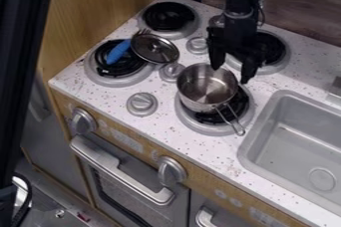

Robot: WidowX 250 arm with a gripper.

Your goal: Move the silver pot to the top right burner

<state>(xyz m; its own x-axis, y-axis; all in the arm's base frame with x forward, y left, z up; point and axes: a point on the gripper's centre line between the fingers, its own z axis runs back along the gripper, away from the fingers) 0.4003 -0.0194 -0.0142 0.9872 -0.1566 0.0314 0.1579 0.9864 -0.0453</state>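
The silver pot (206, 87) sits on the lower right burner (202, 128), right of the frame's center, with its handle directed toward the lower right. The end effector (231, 73) is positioned at the pot's upper right rim; its two fingers are set wide apart. The top right burner (274, 48) lies behind the end effector, in the upper right of the frame. A lid (155, 49) and a blue-handled utensil (118, 52) are located at the lower left burner (113, 79). The sink (286, 144) is recessed into the tabletop (170, 130) at lower right.
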